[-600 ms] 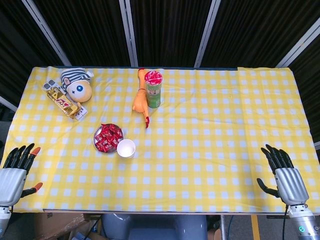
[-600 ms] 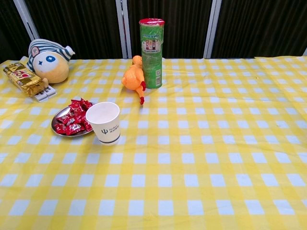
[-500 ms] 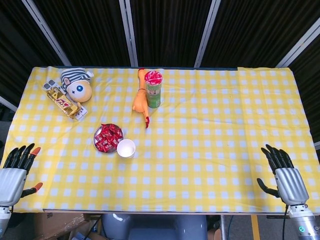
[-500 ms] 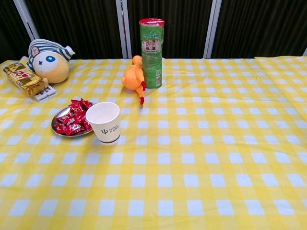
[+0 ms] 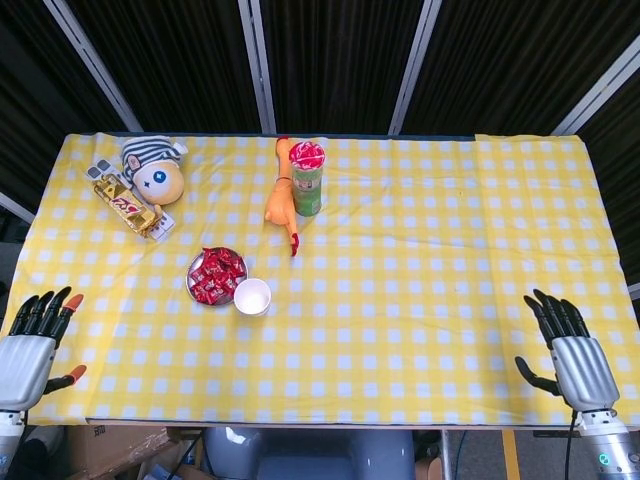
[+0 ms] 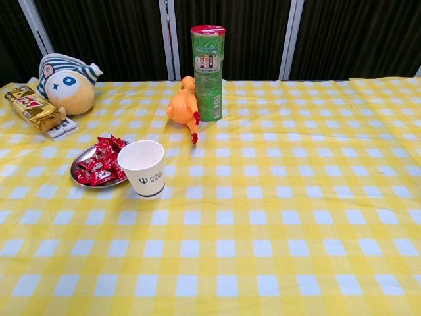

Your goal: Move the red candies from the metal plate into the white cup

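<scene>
Several red candies [image 5: 216, 274] [image 6: 100, 163] lie heaped on a small metal plate [image 5: 194, 266] [image 6: 83, 155] left of the table's middle. A white cup [image 5: 252, 296] [image 6: 143, 168] stands upright just right of the plate, touching or nearly touching its rim. My left hand [image 5: 27, 350] hangs at the table's front left corner, fingers spread and holding nothing. At the front right edge my right hand [image 5: 570, 356] is likewise spread and empty. Both hands are far from the plate. The chest view shows neither hand.
A green snack can [image 5: 307, 179] [image 6: 208, 72] and an orange rubber chicken [image 5: 282, 202] [image 6: 183, 110] stand behind the cup. At the back left lie a striped-hat plush head [image 5: 152, 174] [image 6: 66, 83] and a gold candy bar [image 5: 128, 207] [image 6: 31, 106].
Both hands have stayed in place. Nothing on the table has moved.
</scene>
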You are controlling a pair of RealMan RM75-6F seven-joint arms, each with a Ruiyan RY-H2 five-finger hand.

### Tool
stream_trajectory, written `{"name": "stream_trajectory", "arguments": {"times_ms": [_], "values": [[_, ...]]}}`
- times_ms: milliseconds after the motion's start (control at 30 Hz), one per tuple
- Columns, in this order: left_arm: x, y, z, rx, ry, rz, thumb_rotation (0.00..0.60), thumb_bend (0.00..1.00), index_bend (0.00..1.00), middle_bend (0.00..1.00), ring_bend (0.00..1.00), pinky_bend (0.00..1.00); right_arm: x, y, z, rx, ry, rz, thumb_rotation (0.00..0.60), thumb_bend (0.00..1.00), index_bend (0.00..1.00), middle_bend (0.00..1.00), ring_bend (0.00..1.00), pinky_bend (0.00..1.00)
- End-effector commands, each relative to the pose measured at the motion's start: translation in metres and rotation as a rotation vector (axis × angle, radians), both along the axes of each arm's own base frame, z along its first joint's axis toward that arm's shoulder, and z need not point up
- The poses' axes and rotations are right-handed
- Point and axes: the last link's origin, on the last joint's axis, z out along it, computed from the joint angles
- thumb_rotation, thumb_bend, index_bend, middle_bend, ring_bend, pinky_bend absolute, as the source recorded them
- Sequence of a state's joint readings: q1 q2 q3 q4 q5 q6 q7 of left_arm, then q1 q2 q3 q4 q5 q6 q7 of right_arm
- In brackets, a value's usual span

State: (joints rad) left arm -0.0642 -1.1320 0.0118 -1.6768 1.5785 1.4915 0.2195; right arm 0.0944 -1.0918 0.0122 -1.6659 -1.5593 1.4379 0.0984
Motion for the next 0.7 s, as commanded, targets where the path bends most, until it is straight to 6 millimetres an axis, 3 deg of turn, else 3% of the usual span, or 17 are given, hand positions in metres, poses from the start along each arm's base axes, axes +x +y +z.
{"name": "stream_trajectory", "arguments": {"times_ms": [33, 133, 200, 300, 433, 700], "values": [[0.004, 0.007, 0.000, 0.007, 0.010, -0.008, 0.600, 0.13, 0.00, 0.04, 0.10, 0.21, 0.000, 0.000, 0.001, -0.004, -0.004, 0.001, 0.600, 0.39, 0.00, 0.00, 0.00, 0.00], [0.013, 0.018, 0.001, 0.025, 0.028, -0.027, 0.600, 0.13, 0.05, 0.17, 0.47, 0.55, 0.001, 0.000, 0.000, -0.001, -0.009, 0.005, 0.600, 0.39, 0.00, 0.00, 0.00, 0.00], [0.019, 0.027, -0.001, 0.023, 0.029, -0.040, 0.600, 0.14, 0.09, 0.20, 0.62, 0.68, 0.001, 0.000, 0.000, 0.002, -0.010, 0.004, 0.600, 0.39, 0.00, 0.00, 0.00, 0.00], [0.034, 0.052, -0.007, 0.010, 0.030, -0.057, 0.600, 0.14, 0.12, 0.24, 0.77, 0.82, 0.001, -0.001, 0.000, 0.004, -0.019, 0.000, 0.600, 0.39, 0.00, 0.00, 0.00, 0.00], [0.052, 0.084, -0.022, -0.030, 0.037, -0.053, 0.600, 0.14, 0.13, 0.24, 0.85, 0.89, 0.001, -0.002, 0.001, 0.007, -0.024, -0.002, 0.600, 0.39, 0.00, 0.00, 0.00, 0.00], [0.081, 0.137, -0.056, -0.150, 0.110, -0.022, 0.600, 0.15, 0.11, 0.16, 0.86, 0.90, 0.000, -0.003, 0.003, 0.007, -0.048, -0.015, 0.600, 0.39, 0.00, 0.00, 0.00, 0.00]]}}
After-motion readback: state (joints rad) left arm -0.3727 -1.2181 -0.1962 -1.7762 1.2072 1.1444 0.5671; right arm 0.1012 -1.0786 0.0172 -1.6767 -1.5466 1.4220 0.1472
